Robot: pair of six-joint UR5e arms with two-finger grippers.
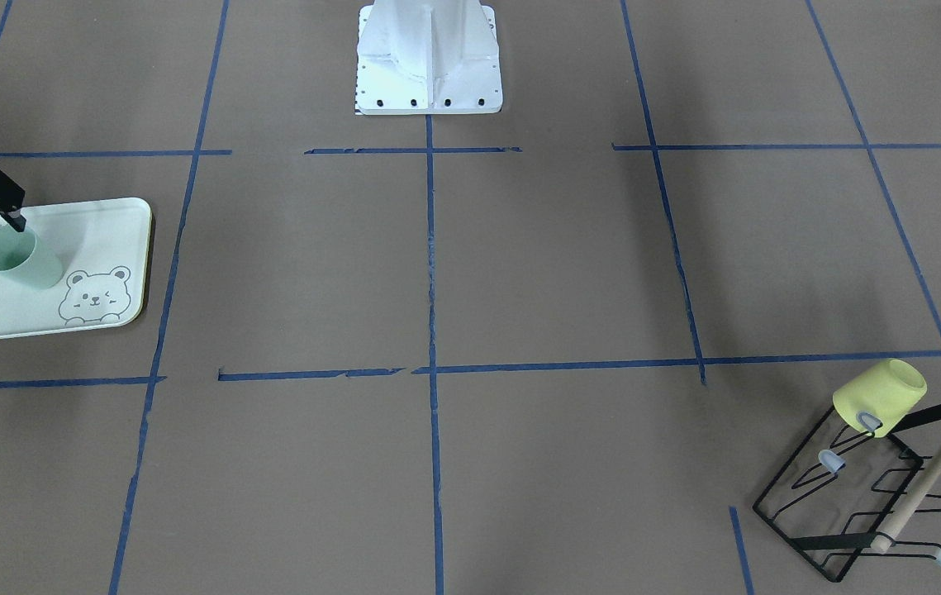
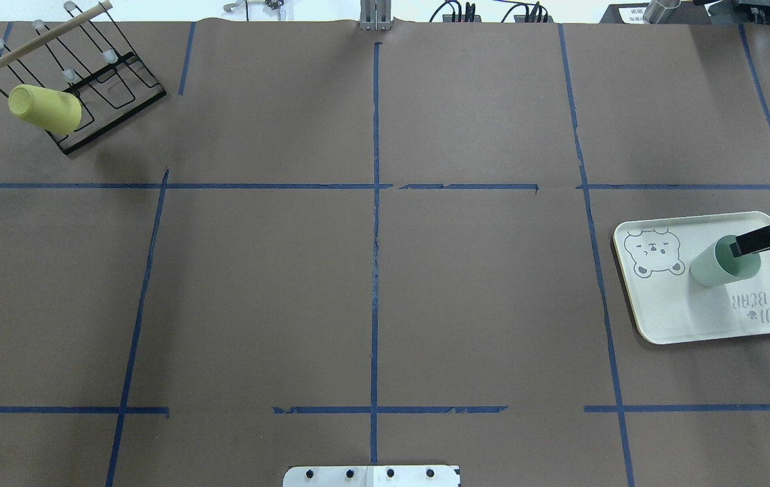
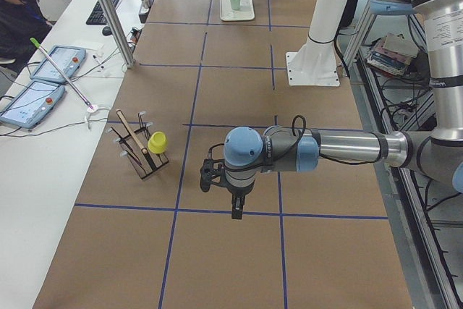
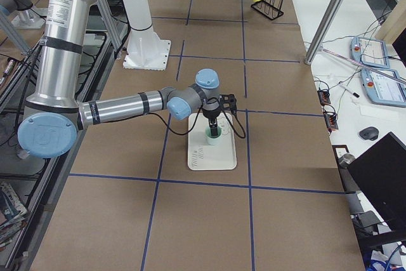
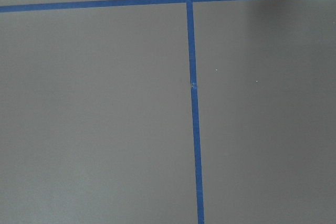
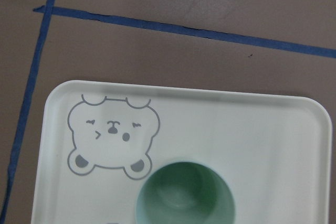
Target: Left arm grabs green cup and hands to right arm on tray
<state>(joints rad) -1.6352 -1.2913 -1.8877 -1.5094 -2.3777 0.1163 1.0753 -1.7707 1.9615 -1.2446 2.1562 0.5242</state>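
Green cup (image 2: 709, 268) upright on tray (image 2: 682, 318), right arm (image 4: 120, 109) outstretched above, claw (image 4: 214, 131) vertical at its rim, grip state unclear.

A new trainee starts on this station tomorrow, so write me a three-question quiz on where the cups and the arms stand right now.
1. True or false: the green cup lies on its side on the tray.
2. Where is the yellow cup? A: on the tray. B: on the black wire rack. C: inside the green cup.
3. Fill in the blank: the end effector at the green cup's rim belongs to the robot's ____ arm.

Key: 1 false, it stands upright with its mouth up. 2 B. 3 right.
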